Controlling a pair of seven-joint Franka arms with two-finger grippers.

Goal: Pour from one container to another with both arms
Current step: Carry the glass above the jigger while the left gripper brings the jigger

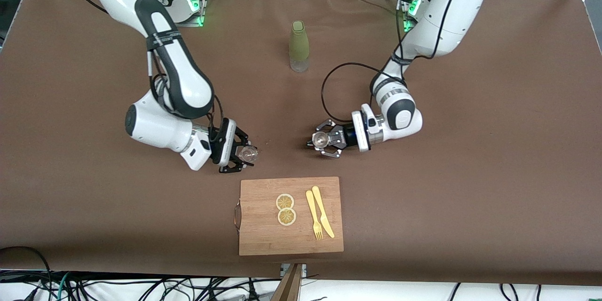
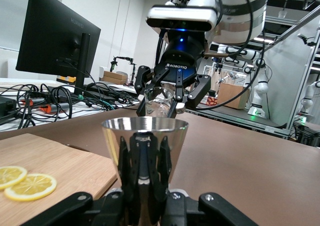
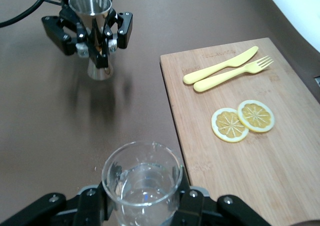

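Both arms hold their vessels upright, ready for the pour.

The left gripper (image 1: 321, 142) pinches a steel jigger (image 3: 91, 15) whose foot is clear of the table (image 1: 470, 174), just off the cutting board's (image 1: 263, 235) farther edge; the right gripper (image 1: 243, 154) clamps a clear glass (image 3: 142, 178), seemingly with liquid in it, near that board's farther corner. To do this well, I judge one vessel should rise, its lip come over the other's mouth, then tip slowly. The green bottle (image 1: 299, 46) stands mid-table toward the bases.
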